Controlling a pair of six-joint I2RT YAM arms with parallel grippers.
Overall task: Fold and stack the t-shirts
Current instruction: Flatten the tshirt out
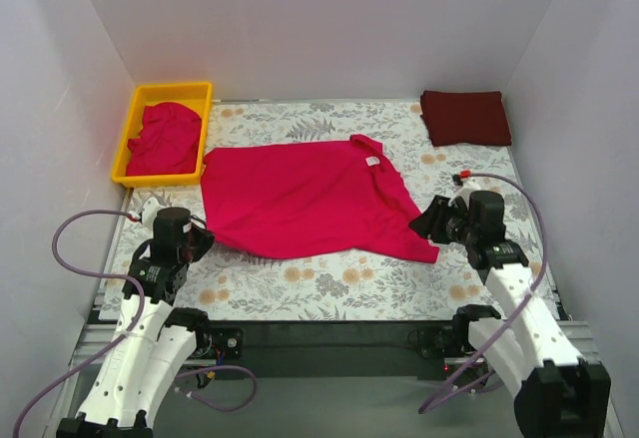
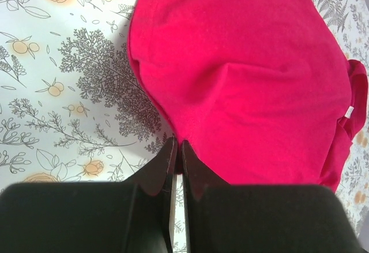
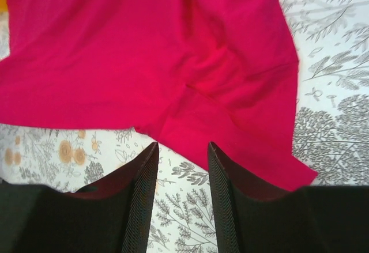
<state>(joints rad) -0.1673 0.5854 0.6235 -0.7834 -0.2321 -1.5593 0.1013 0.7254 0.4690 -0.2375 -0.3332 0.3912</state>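
Note:
A crimson-pink t-shirt (image 1: 305, 199) lies spread across the middle of the floral mat, its collar tag toward the far right. My left gripper (image 1: 203, 241) is shut on the shirt's near-left edge; the left wrist view shows a bit of the cloth (image 2: 242, 80) pinched between the tips (image 2: 178, 144). My right gripper (image 1: 427, 221) is open at the shirt's near-right corner; in the right wrist view its tips (image 3: 183, 147) sit at the cloth's edge (image 3: 173, 63). A folded dark maroon t-shirt (image 1: 464, 117) lies at the far right. Another crumpled crimson-pink shirt (image 1: 163, 139) fills the tray.
A yellow plastic tray (image 1: 128, 139) stands at the far left of the mat. White walls close in the left, back and right sides. The floral mat (image 1: 329, 283) covers the table between the arms and the shirt.

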